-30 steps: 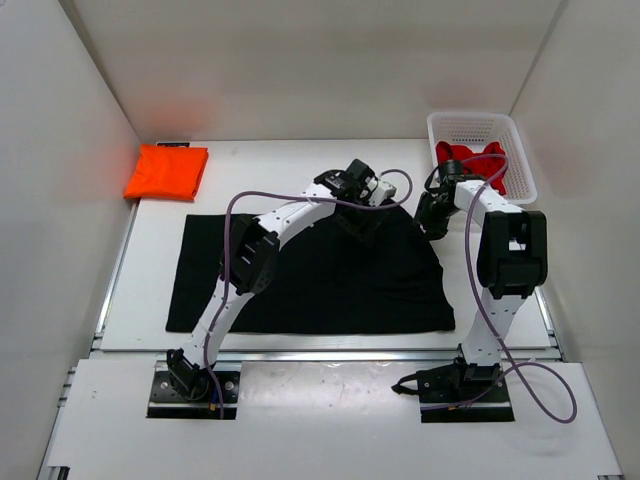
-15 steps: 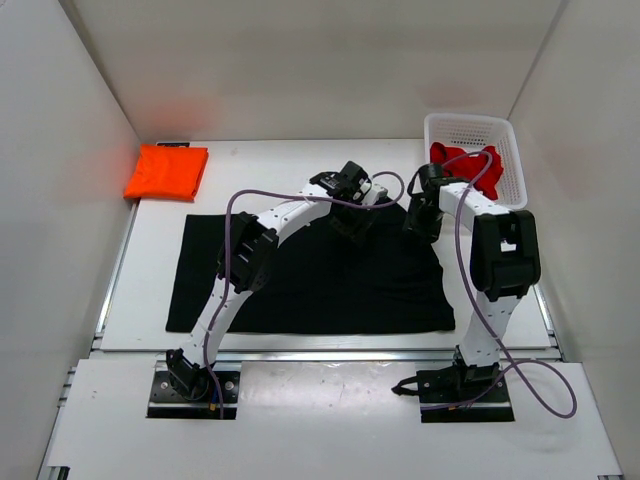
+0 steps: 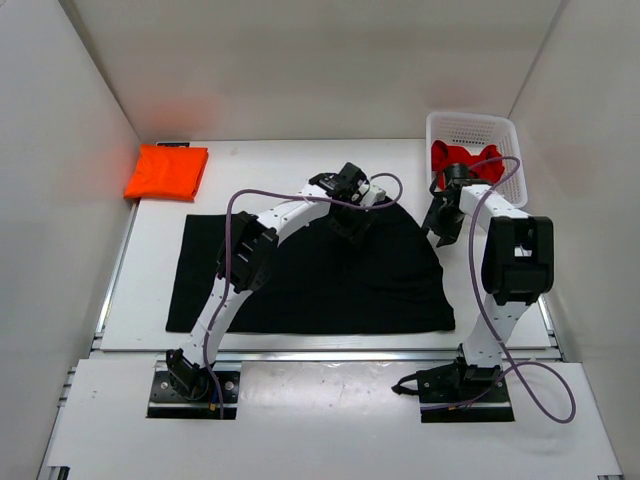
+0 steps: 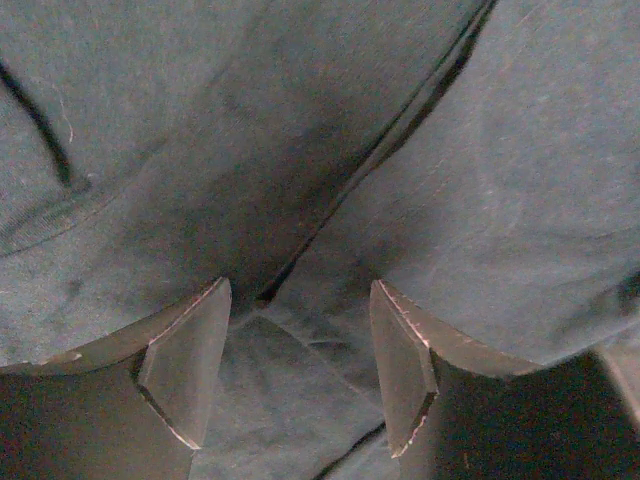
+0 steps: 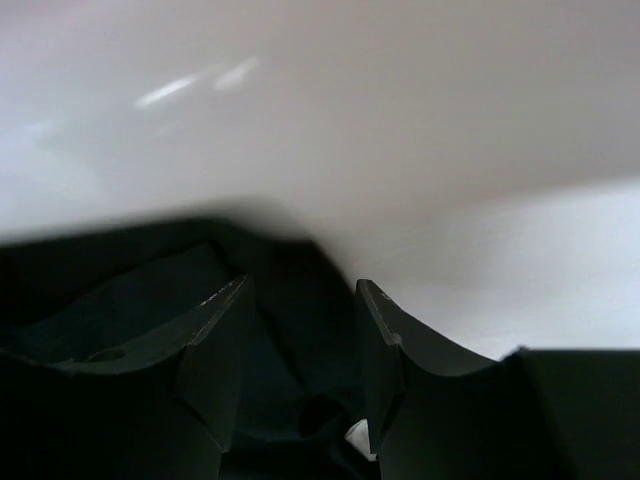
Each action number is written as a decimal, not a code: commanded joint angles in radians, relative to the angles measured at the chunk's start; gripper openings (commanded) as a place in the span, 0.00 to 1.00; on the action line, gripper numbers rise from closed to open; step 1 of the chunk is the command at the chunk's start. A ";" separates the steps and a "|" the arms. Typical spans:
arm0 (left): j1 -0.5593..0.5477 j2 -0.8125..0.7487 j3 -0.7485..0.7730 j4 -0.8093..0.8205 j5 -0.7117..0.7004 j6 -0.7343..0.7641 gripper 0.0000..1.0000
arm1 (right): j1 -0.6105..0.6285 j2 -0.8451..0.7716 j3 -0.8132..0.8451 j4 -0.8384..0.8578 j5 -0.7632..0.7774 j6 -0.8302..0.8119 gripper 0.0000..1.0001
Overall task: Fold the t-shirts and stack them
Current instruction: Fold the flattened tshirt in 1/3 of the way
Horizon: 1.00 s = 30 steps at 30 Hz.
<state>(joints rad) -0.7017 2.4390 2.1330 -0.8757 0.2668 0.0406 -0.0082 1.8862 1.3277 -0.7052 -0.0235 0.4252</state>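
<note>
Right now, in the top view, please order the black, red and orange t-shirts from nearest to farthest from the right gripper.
1. The black t-shirt, right beside the right gripper.
2. The red t-shirt, in the basket beyond it.
3. The orange t-shirt, folded, far left.

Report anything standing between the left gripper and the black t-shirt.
Nothing visible does. The left gripper hangs open right over the black t-shirt near its far edge, and the left wrist view shows only the shirt's own folds and seams between the fingers.
</note>
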 commanded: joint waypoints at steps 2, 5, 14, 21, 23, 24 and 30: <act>0.011 -0.097 -0.024 0.004 -0.012 0.008 0.69 | 0.031 -0.065 0.044 -0.011 0.068 0.012 0.43; 0.013 -0.115 -0.033 0.000 0.000 0.008 0.69 | 0.057 -0.098 0.070 -0.016 0.089 -0.011 0.39; 0.040 -0.159 -0.080 0.014 -0.043 0.001 0.70 | 0.154 0.007 0.255 0.019 0.045 -0.115 0.42; 0.079 -0.213 -0.140 0.020 -0.070 0.004 0.70 | 0.136 0.198 0.502 0.000 0.059 -0.109 0.42; 0.080 -0.221 -0.151 0.023 -0.072 0.004 0.70 | 0.131 0.243 0.560 -0.034 0.091 -0.106 0.42; 0.085 -0.224 -0.156 0.017 -0.064 0.007 0.70 | 0.126 0.246 0.576 -0.039 0.102 -0.103 0.42; 0.087 -0.233 -0.168 0.024 -0.072 0.004 0.70 | 0.102 0.208 0.544 -0.077 0.204 -0.095 0.43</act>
<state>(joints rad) -0.6113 2.2822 1.9728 -0.8627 0.1986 0.0437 0.1062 2.1468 1.8519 -0.7559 0.0910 0.3222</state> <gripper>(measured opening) 0.703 0.427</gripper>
